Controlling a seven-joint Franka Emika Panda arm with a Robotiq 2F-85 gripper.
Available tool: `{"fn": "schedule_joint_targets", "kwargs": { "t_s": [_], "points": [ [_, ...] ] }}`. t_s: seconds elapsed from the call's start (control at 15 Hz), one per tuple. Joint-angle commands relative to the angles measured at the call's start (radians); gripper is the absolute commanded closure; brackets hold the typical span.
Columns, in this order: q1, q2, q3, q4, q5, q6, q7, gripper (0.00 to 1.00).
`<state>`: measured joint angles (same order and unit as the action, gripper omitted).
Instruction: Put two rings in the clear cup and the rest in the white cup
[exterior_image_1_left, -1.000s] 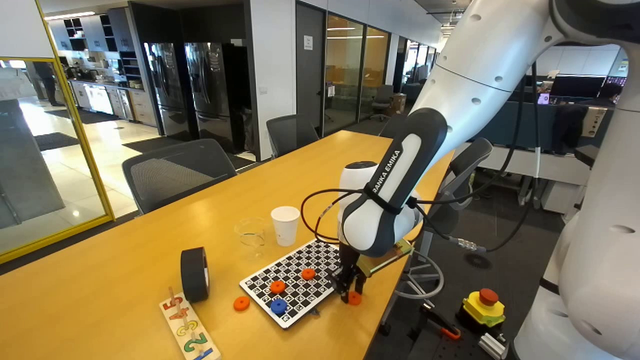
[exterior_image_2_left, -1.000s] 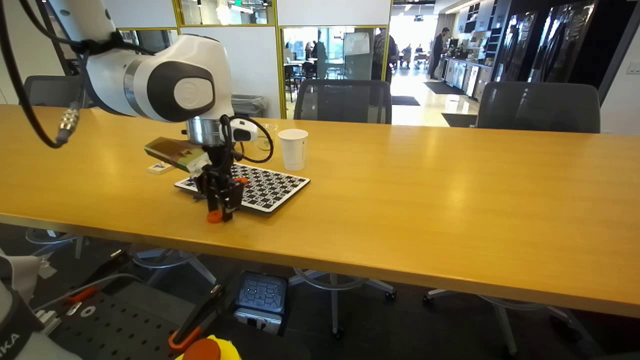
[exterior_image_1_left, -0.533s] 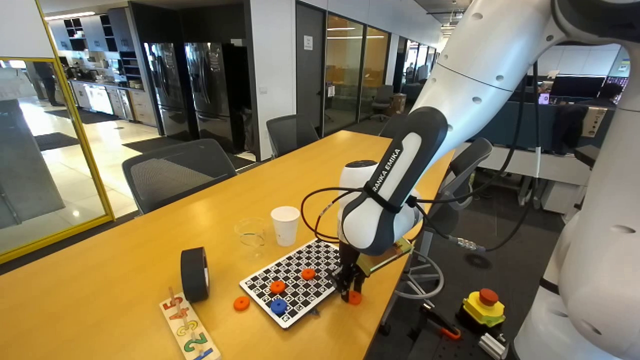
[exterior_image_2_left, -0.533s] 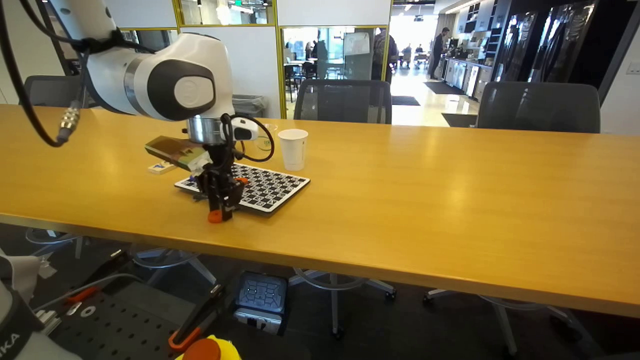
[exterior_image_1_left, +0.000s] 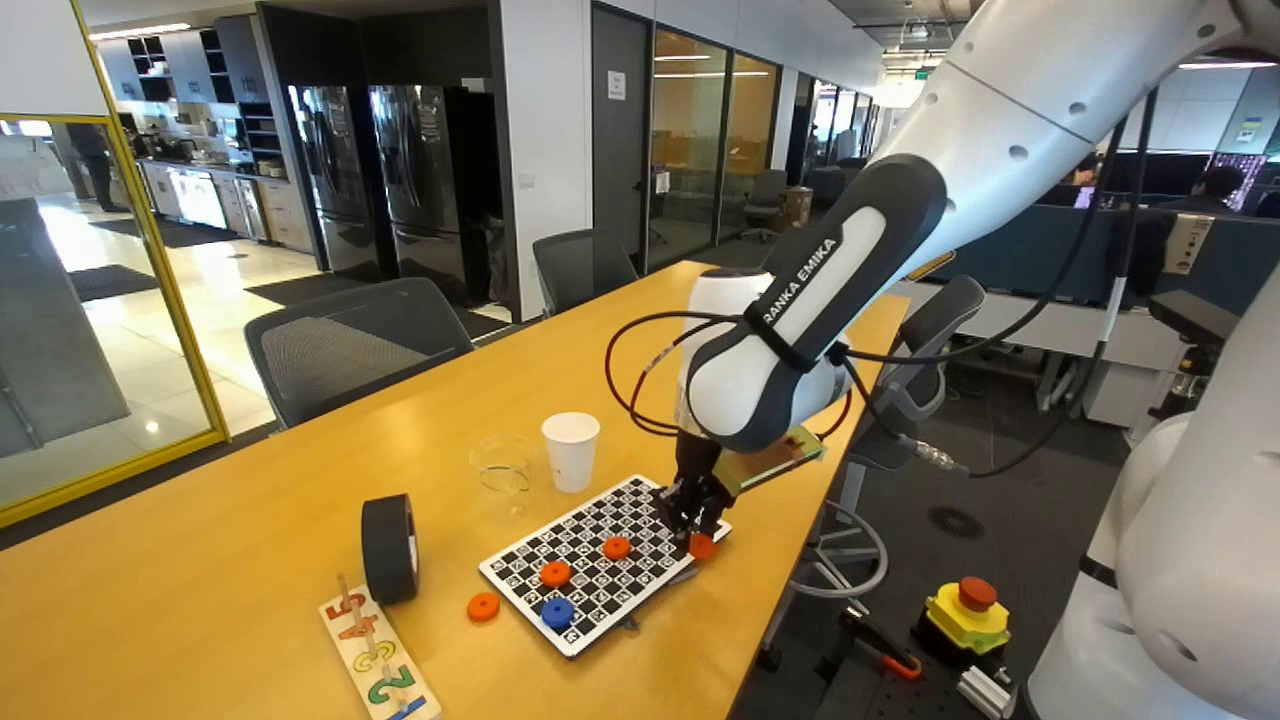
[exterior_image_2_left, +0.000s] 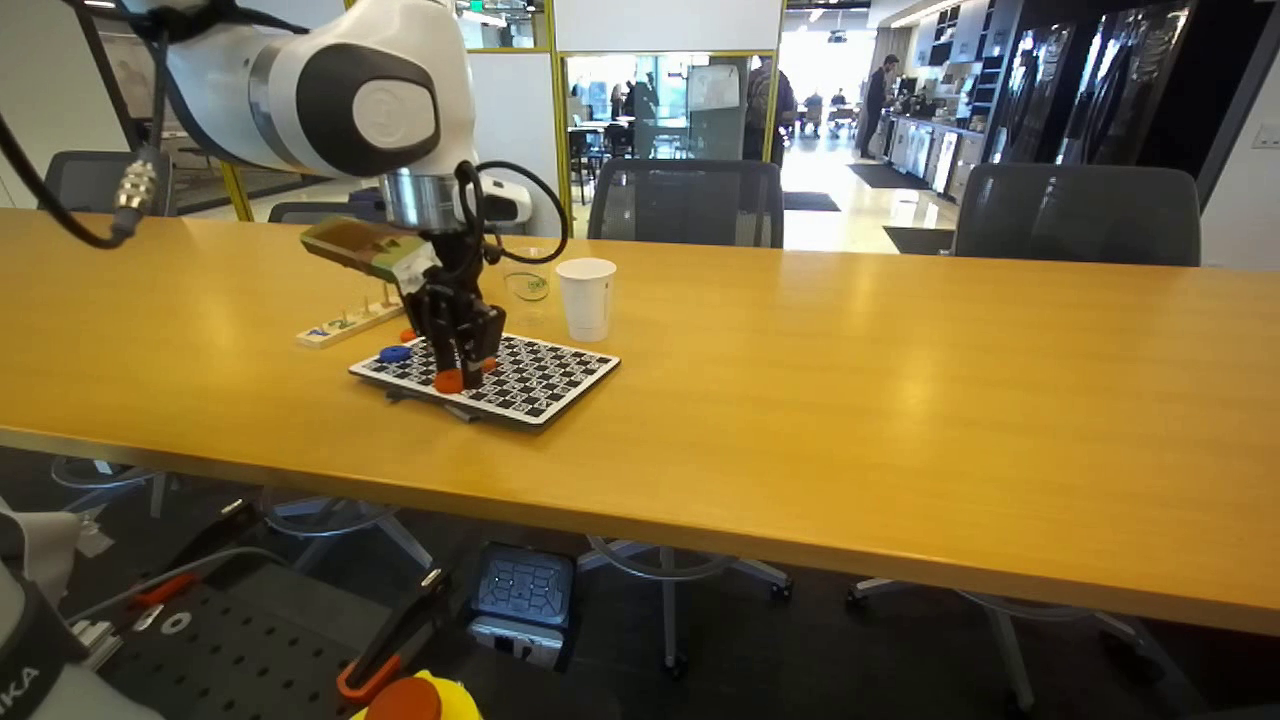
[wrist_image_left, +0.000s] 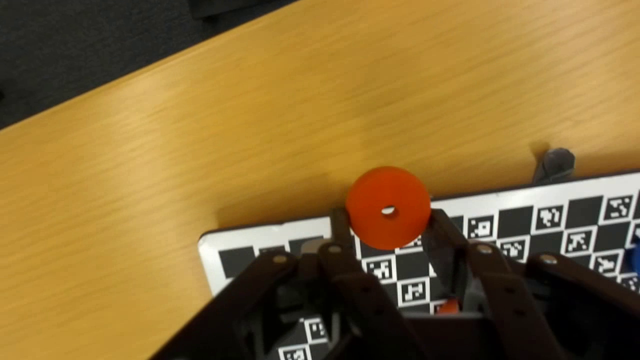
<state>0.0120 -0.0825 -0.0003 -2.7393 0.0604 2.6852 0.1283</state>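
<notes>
One orange ring (wrist_image_left: 387, 187) is clamped in my claw (wrist_image_left: 389, 216), gripped by its rim from either side. In the wrist view I can see the ring's small hole, and the ring overlaps the edge of the checkered board (wrist_image_left: 507, 194); at what height, I can't judge. I count three more orange ones: a middle ring (exterior_image_1_left: 617, 548) and an outer ring (exterior_image_1_left: 556, 573) lie flat on the board, and a loose ring (exterior_image_1_left: 483, 607) lies on the table (exterior_image_1_left: 250, 560), near the board. A blue ring (exterior_image_1_left: 557, 613) is on the board too, close to a corner. In an exterior view I have the white cup (exterior_image_1_left: 571, 455) upright on the table, near one long edge of the board, with the clear cup (exterior_image_1_left: 502, 470) standing just beside it across a small gap, faint on my screen. A black roll (exterior_image_1_left: 388, 550) stands on its rim by a wooden strip (exterior_image_1_left: 385, 655) with numbers and pegs; whether those two touch, I can't tell.
</notes>
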Motion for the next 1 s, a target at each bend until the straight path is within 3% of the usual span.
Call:
{"fn": "schedule_joint_targets", "kwargs": {
  "t_s": [0.0, 0.27, 0.6, 0.93],
  "points": [
    [-0.012, -0.139, -0.019, -0.01, 0.03, -0.048, -0.051, 0.79],
    [-0.009, -0.151, -0.033, 0.05, 0.036, -0.019, -0.059, 0.79],
    [0.009, -0.056, -0.037, 0.192, 0.086, 0.056, -0.099, 0.79],
    [0.016, 0.08, -0.042, 0.4, 0.176, -0.01, -0.203, 0.79]
  ]
}}
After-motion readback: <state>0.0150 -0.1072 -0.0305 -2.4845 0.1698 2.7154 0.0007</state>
